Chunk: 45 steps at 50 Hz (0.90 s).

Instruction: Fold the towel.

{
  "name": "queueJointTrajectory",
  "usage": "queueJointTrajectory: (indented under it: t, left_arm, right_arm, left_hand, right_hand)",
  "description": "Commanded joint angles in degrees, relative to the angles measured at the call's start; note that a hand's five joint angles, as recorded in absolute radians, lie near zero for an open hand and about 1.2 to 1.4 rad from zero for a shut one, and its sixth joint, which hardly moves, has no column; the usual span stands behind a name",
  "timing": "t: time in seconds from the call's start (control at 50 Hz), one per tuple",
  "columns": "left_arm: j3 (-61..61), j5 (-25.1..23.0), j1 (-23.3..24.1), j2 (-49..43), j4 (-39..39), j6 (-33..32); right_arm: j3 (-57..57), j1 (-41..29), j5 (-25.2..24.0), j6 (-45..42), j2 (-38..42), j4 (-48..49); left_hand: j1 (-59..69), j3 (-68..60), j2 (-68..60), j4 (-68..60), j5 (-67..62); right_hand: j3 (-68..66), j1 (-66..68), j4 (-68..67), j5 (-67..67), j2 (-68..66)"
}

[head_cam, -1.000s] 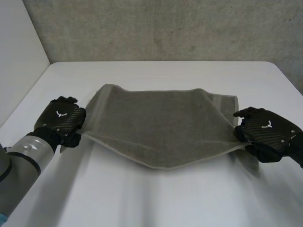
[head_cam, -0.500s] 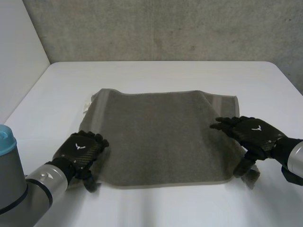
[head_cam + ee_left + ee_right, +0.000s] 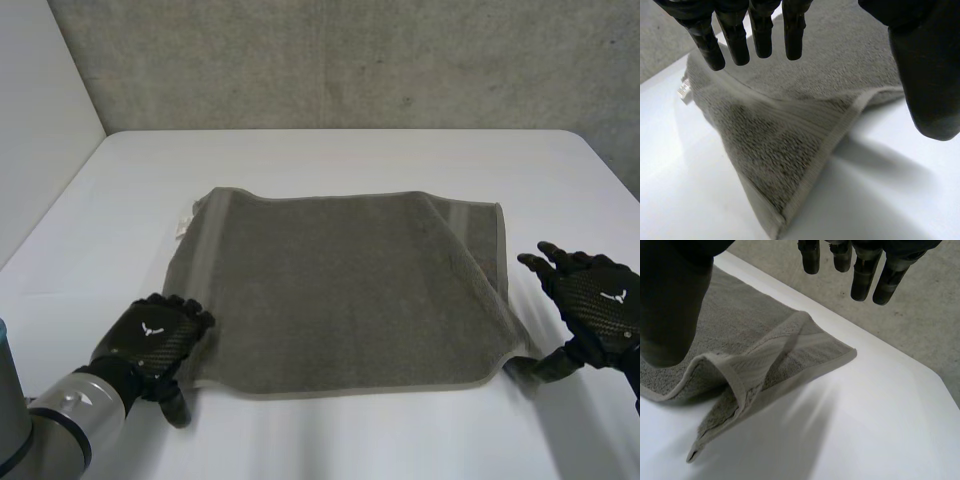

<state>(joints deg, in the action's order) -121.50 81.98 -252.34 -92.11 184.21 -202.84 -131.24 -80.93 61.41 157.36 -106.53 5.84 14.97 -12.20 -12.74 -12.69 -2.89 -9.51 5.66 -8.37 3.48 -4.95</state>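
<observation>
1. Head view: a grey-brown terry towel (image 3: 345, 290) is seen spread out flat on the white desk (image 3: 330, 150).
2. The black left hand (image 3: 155, 338) is held open at its near left corner, nothing grasped.
3. The black right hand (image 3: 595, 300) is spread open beside the near right corner.

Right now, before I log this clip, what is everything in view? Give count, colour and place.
towel: one, grey-brown, flat on the middle of the table, doubled at its near right corner
label: one, white, at the towel's far left corner
table: one, white, under everything
wall: one, grey concrete, behind the table
left arm: one, grey, at the near left
left hand: one, black, open, beside the towel's near left corner
right hand: one, black, open, beside the near right corner
</observation>
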Motion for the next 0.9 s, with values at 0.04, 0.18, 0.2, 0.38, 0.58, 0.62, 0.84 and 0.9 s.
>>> queueJointTrajectory:
  t: [0.04,0.18,0.2,0.38,0.58,0.62,0.84,0.9]
  left_arm:
    - [-1.54,1.95,0.36,-1.84,2.64,0.08]
    - [-1.02,7.48,2.11,-5.53,8.44,0.25]
    - [-1.02,7.49,2.12,-5.54,8.45,0.26]
    - [1.18,10.83,3.87,-11.07,13.37,0.17]
    - [4.51,11.53,4.14,-17.22,14.34,0.08]
    - [5.31,12.24,4.23,-17.76,14.43,0.08]
    - [7.86,13.47,3.52,-12.48,15.13,0.78]
    - [7.42,13.12,3.08,-9.23,14.78,0.87]
  right_arm:
    - [-2.26,2.62,-0.68,-0.21,0.97,1.37]
    - [-2.61,2.79,-0.41,-0.38,5.36,4.35]
    - [-2.61,2.79,-0.41,-0.38,5.37,4.36]
    - [-2.26,2.26,-0.33,-0.03,12.12,7.87]
    - [-0.15,2.26,-0.41,0.41,20.31,8.58]
    - [0.55,2.26,-0.94,0.58,21.19,8.58]
    - [9.95,3.14,-5.42,2.96,19.25,5.85]
    - [11.89,3.23,-7.8,2.61,18.64,2.86]
  left_hand:
    - [-5.93,2.2,3.71,2.69,2.89]
    - [-5.77,2.2,3.54,2.69,2.89]
    - [-5.76,2.2,3.54,2.69,2.89]
    - [-5.76,2.2,3.54,2.69,2.89]
    - [-3.76,2.2,1.54,2.69,1.68]
    - [4.5,2.2,-6.72,2.69,-6.58]
    - [65.03,2.2,-67.26,2.69,-67.11]
    - [65.03,2.2,-67.26,2.69,-67.11]
  right_hand:
    - [-0.49,-5.66,-1.63,-3.48,4.95]
    - [-0.49,-5.66,-1.63,-3.48,4.95]
    - [-0.49,-5.66,-1.63,-3.48,4.95]
    - [-0.49,-3.66,-1.63,-3.48,2.95]
    - [-0.49,20.57,-1.63,12.75,-21.28]
    - [-0.49,34.87,-1.63,27.05,-35.58]
    - [-0.49,74.34,-1.63,66.52,-75.05]
    - [-0.49,74.34,-1.63,66.52,-75.05]
